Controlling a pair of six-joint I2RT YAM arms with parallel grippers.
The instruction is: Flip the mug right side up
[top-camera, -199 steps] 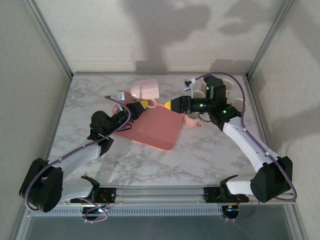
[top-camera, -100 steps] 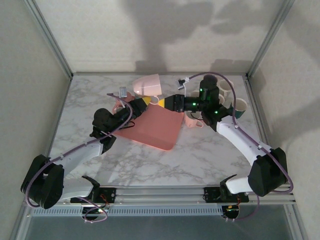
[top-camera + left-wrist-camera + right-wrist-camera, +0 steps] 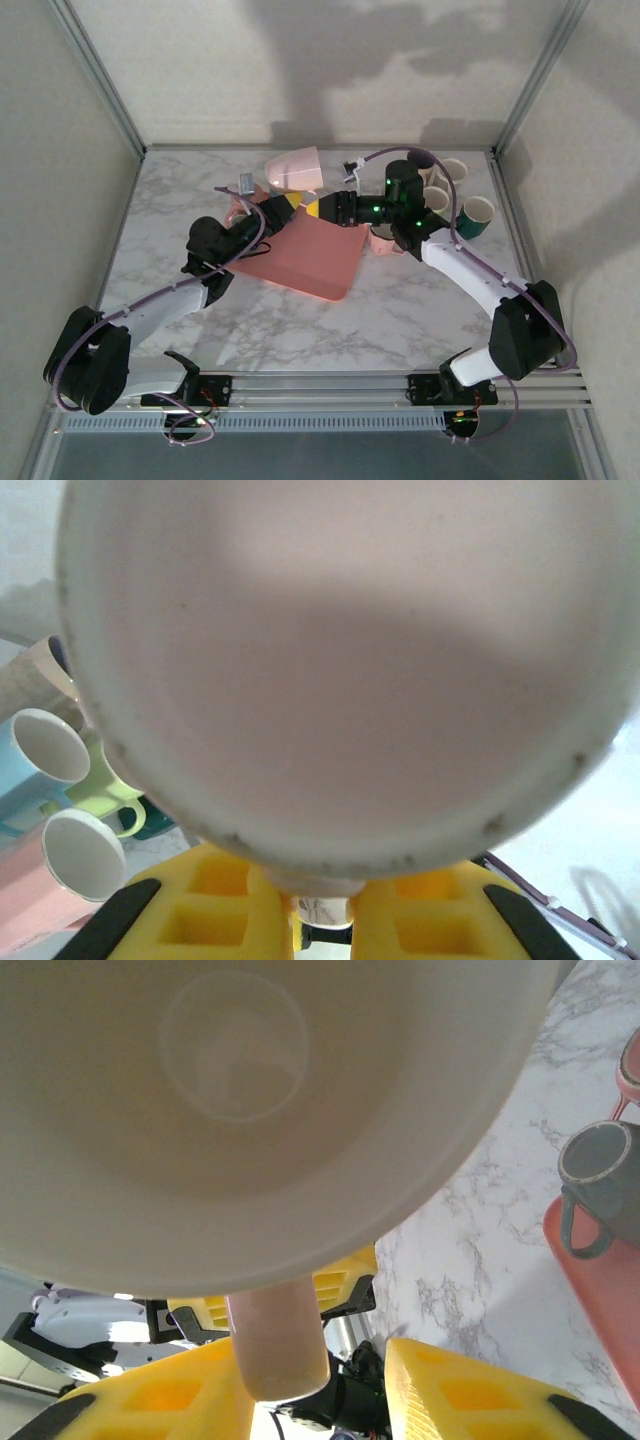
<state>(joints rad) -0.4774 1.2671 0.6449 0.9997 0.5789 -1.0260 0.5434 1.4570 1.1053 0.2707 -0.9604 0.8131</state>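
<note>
Pink mug (image 3: 293,170), clamped aloft near the table's (image 3: 400,310) far edge in your left gripper (image 3: 288,204), seems slick, breakable ceramic; take the handle (image 3: 278,1345) that your right gripper (image 3: 314,208), jaws parted, straddles.

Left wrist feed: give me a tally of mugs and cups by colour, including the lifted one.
Pink: 2, the lifted mug and a pink mug
Light blue: 1, the blue mug
Green: 2, the lime green mug and a dark green mug
Cream: 1, the cream cup
Total: 6

No writing, brand, number or sign is legible on the mug (image 3: 293,170) or elsewhere.
</note>
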